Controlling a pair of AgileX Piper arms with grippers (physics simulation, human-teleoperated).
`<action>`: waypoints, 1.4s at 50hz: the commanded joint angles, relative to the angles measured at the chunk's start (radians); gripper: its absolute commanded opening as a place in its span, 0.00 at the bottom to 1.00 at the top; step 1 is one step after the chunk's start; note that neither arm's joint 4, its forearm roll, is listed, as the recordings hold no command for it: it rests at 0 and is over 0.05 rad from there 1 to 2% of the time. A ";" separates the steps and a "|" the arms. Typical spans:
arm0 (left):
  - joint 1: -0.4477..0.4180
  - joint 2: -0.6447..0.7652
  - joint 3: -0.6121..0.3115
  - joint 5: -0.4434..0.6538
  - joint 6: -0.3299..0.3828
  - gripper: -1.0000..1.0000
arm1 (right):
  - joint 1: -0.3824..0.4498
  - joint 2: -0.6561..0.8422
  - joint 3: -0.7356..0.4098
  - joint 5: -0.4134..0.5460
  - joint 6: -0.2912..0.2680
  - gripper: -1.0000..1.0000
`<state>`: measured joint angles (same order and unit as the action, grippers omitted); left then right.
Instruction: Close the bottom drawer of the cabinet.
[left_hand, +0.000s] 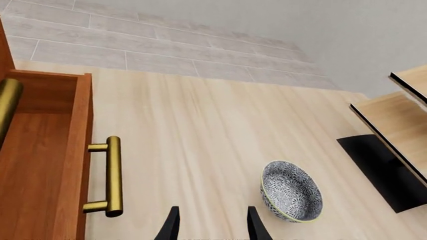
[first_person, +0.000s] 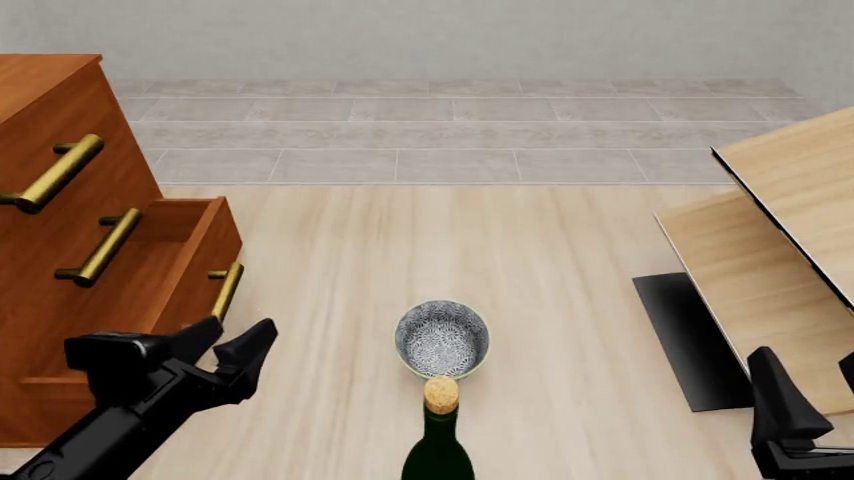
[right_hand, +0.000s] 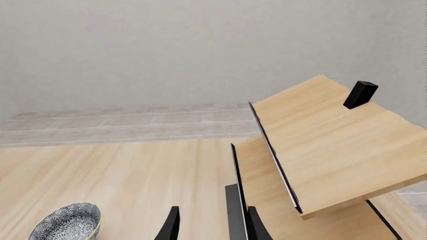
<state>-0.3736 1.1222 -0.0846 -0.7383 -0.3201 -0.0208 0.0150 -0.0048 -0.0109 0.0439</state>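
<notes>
The cabinet (first_person: 54, 110) stands at the left, reddish-brown, with three brass bar handles. The bottom drawer (first_person: 187, 262) is pulled out, its inside showing. Its brass handle (first_person: 227, 290) faces right. In the left wrist view the drawer front (left_hand: 70, 160) and handle (left_hand: 113, 175) lie beside my fingers. My left gripper (first_person: 230, 338) is open and empty, close to the near end of that handle, not touching it; it also shows in the left wrist view (left_hand: 212, 225). My right gripper (first_person: 807, 375) is open and empty at the far right, also in the right wrist view (right_hand: 213, 225).
A patterned bowl (first_person: 442, 338) sits mid-table, with a dark corked bottle (first_person: 438, 440) just in front of it. Pale wood panels (first_person: 787, 230) lean at the right over a black mat (first_person: 687, 340). Grey tiled floor (first_person: 454, 130) lies beyond the table.
</notes>
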 joint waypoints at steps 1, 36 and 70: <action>0.001 0.172 0.019 -0.157 -0.034 1.00 | -0.006 -0.002 -0.002 0.003 0.002 1.00; 0.095 0.560 0.039 -0.481 -0.001 1.00 | -0.022 -0.013 -0.004 0.011 0.004 1.00; 0.255 0.578 0.033 -0.480 0.092 1.00 | -0.022 -0.009 0.000 0.005 0.009 1.00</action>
<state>-0.1750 1.6899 -0.0475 -1.2175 -0.2437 -0.0429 0.0048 -0.0053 -0.0045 0.0523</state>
